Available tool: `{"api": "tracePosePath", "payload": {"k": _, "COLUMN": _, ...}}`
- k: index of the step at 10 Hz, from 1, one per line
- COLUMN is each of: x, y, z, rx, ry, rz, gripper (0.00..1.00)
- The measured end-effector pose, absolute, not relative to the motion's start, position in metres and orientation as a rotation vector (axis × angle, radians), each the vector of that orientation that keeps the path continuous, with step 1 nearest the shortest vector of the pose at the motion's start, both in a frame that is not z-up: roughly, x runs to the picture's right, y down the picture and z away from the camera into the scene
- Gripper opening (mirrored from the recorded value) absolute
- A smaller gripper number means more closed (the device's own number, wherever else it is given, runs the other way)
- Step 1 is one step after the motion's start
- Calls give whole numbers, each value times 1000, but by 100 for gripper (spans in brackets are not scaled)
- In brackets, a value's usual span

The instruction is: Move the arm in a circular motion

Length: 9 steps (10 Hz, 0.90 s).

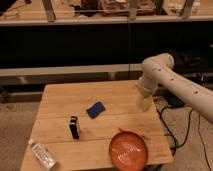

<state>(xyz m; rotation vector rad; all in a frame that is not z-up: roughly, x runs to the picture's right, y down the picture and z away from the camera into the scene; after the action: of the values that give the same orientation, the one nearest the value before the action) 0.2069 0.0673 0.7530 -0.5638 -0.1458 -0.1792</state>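
The cream-white arm point(172, 82) comes in from the right edge, with small dark dots along its thick tube and a bulbous elbow point(156, 66) above the table's far right corner. From the elbow a short segment hangs down to the tapered yellowish tip, the gripper point(143, 104). The gripper hovers over the right side of the wooden table point(60, 100), to the right of the blue sponge, and holds nothing that I can see.
On the table lie a blue sponge point(95, 109), a small black upright object point(74, 127), an orange plate point(129, 150) at the front right, and a clear plastic bottle point(42, 154) at the front left corner. A dark shelf unit stands behind. Cables hang at the right.
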Motion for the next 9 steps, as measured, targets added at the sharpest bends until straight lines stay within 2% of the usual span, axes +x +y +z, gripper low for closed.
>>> {"api": "tracePosePath", "payload": {"k": 2, "x": 211, "y": 108, "z": 720, "rx": -567, "ry": -146, "rz": -144, "gripper": 80}}
{"api": "tracePosePath", "payload": {"k": 4, "x": 193, "y": 131, "z": 694, "rx": -559, "ry": -160, "rz": -164, "gripper": 80}}
{"api": "tracePosePath", "payload": {"k": 9, "x": 85, "y": 140, "z": 647, "rx": -520, "ry": -247, "rz": -325, "gripper": 80}}
